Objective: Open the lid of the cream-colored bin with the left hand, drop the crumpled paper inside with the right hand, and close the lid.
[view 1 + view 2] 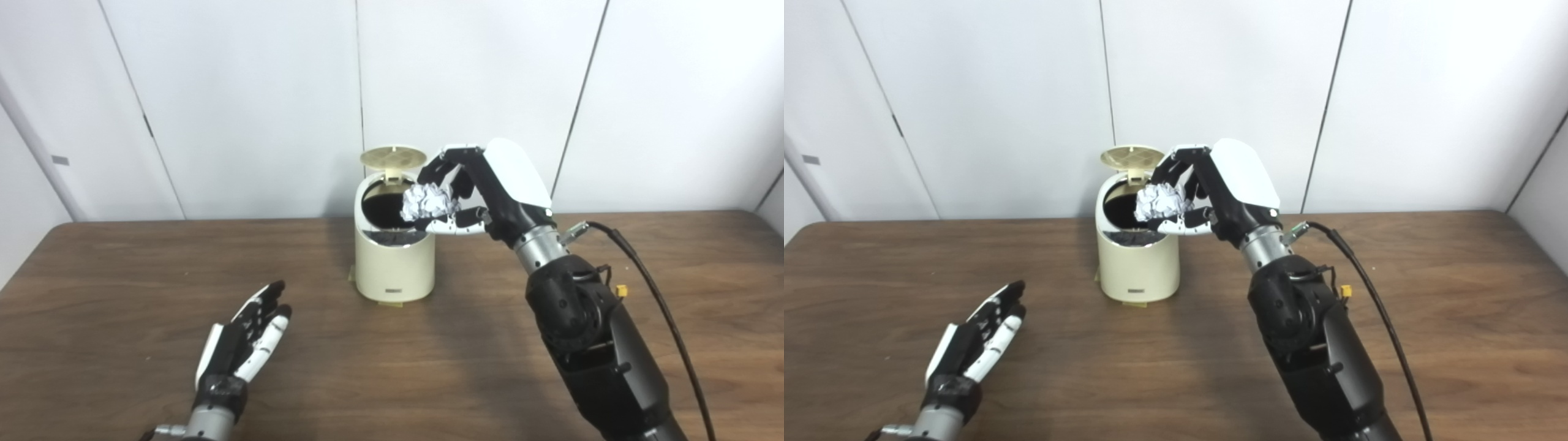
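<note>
The cream-colored bin (395,263) stands at the table's middle back, its round lid (392,157) flipped up and the dark opening showing. My right hand (484,187) is shut on the crumpled white paper (429,202) and holds it just above the bin's right rim, over the opening. It also shows in the right eye view (1164,202). My left hand (248,340) lies open and empty, fingers stretched flat, low over the table at the front left, well apart from the bin.
The brown wooden table (122,294) runs the width of the view, with white wall panels behind it. A black cable (649,288) trails from my right forearm over the table's right side.
</note>
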